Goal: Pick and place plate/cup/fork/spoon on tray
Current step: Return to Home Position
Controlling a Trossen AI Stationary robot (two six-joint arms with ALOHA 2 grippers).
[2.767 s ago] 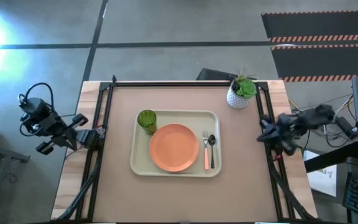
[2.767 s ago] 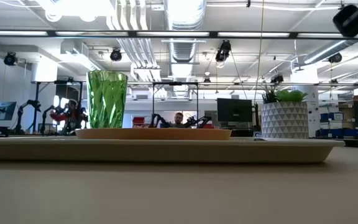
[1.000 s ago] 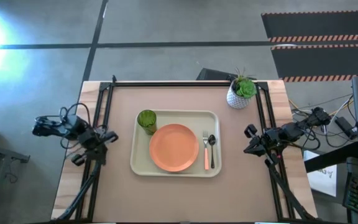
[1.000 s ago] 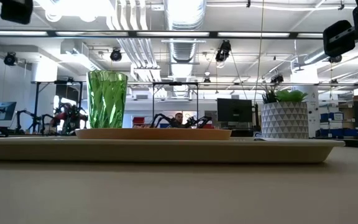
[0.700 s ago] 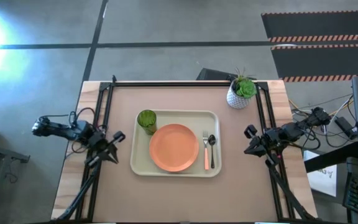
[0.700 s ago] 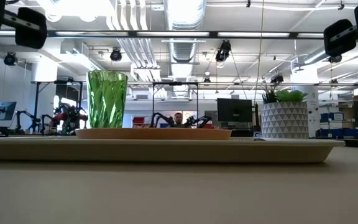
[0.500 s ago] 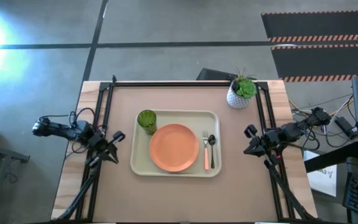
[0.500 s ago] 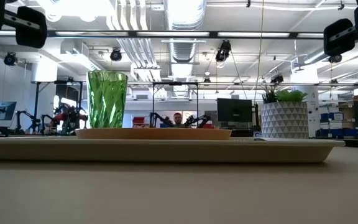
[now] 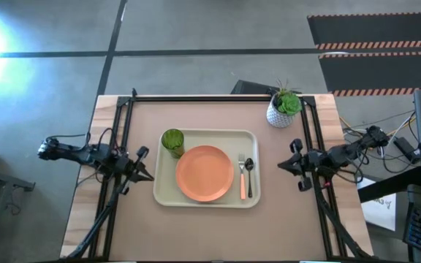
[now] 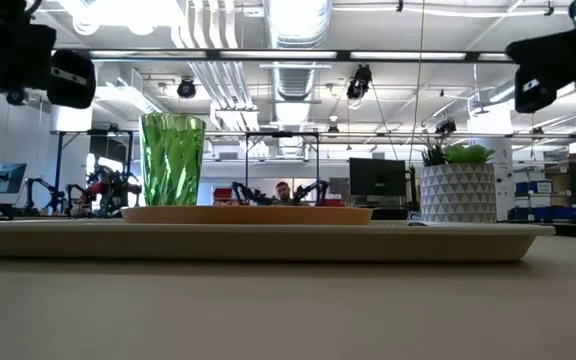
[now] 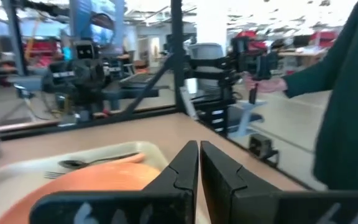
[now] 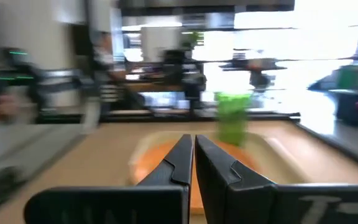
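Left gripper (image 9: 146, 166), right gripper (image 9: 283, 165) both closed, raised, pointing inward.

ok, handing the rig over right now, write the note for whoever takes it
Left gripper: fingers shut, empty, above the table just left of the tray.
Right gripper: fingers shut, empty, just right of the tray.
Plate is mid-tray, the cup in the upper-left corner in the high view, the fork and spoon side by side right of the plate.
Done: all four are on the tray.
Left: probably only parking both arms.
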